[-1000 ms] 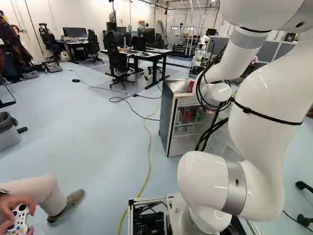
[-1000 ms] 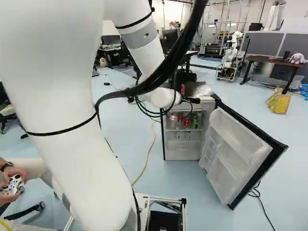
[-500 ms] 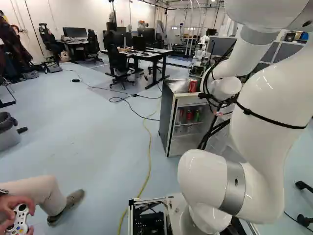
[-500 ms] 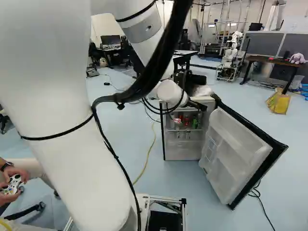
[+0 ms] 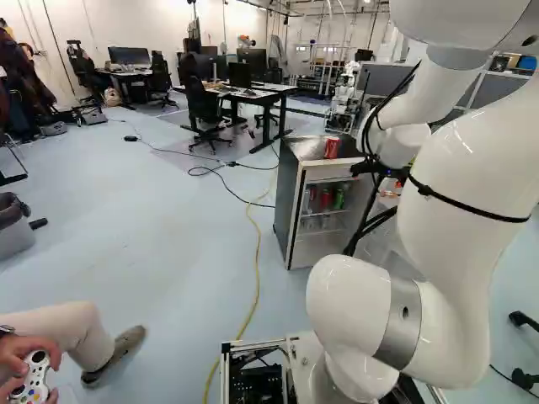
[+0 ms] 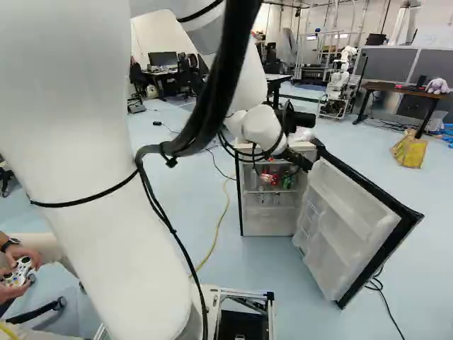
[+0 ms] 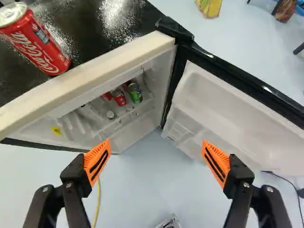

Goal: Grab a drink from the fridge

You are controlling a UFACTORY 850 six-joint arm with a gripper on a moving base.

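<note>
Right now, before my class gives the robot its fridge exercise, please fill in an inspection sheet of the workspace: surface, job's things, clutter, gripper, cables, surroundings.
Surface: the fridge top is dark and glossy; a red can stands on it.
Job's things: the fridge has its door wide open; inside are a red can and a green can, among others.
Clutter: a yellow bag on the floor beyond the door.
Gripper: open, nothing between its fingers.
Cables: black cables along the arm; a yellow cable on the floor beside the fridge.
Surroundings: desks, office chairs and another robot farther off.
</note>
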